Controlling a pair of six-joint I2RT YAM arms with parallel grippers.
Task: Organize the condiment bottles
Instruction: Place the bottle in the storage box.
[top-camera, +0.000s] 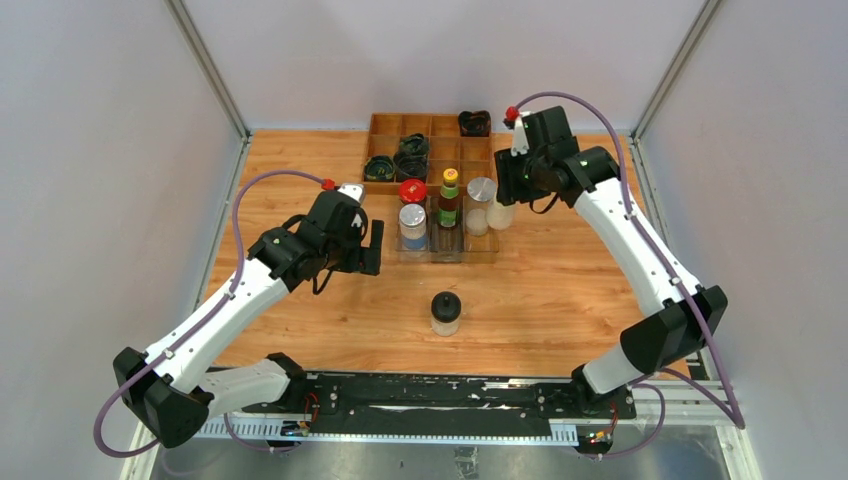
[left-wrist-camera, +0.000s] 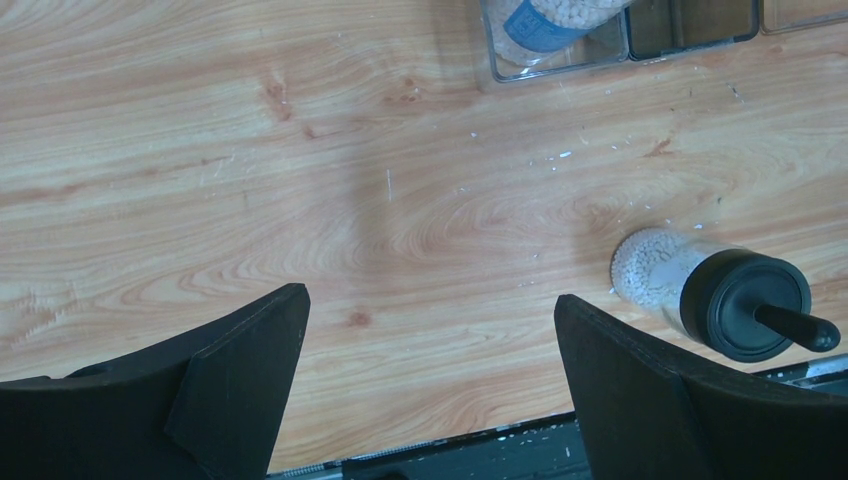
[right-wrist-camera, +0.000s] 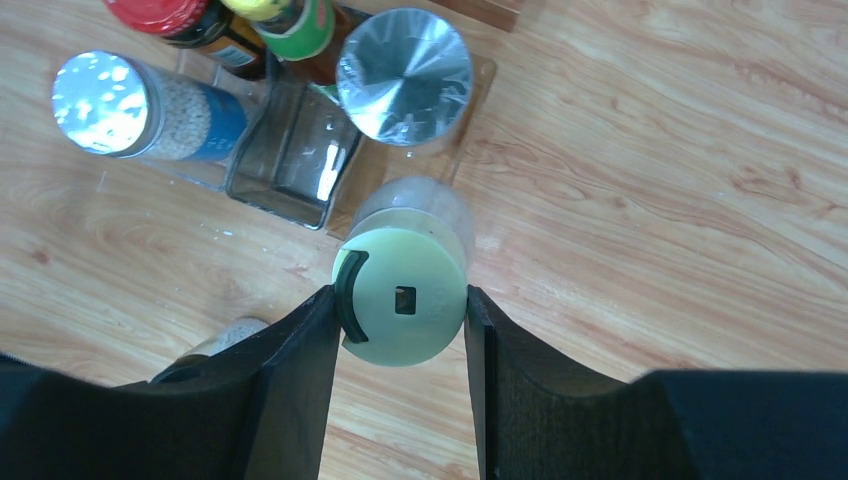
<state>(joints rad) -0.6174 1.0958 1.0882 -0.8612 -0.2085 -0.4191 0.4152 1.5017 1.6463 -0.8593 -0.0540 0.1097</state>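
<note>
A clear tray (top-camera: 447, 255) mid-table holds a red-capped jar (top-camera: 413, 190), a silver-capped jar with a blue label (top-camera: 412, 226), a yellow-green-capped bottle (top-camera: 450, 196) and a silver-capped jar (top-camera: 481, 203). Just off the tray's right end, my right gripper (right-wrist-camera: 400, 300) is shut on the pale yellow cap of a clear jar (right-wrist-camera: 404, 298); whether it rests on the wood I cannot tell. A black-domed jar (top-camera: 445, 312) stands alone nearer the arms, also to the right of my left finger in the left wrist view (left-wrist-camera: 745, 305). My left gripper (left-wrist-camera: 430, 300) hangs open over bare wood, left of the tray.
A wooden compartment box (top-camera: 385, 127) with dark coiled bundles (top-camera: 410, 157) sits behind the tray. The middle tray compartment (right-wrist-camera: 290, 150) has free room in front of its bottle. Metal frame posts and grey walls close in the table on both sides.
</note>
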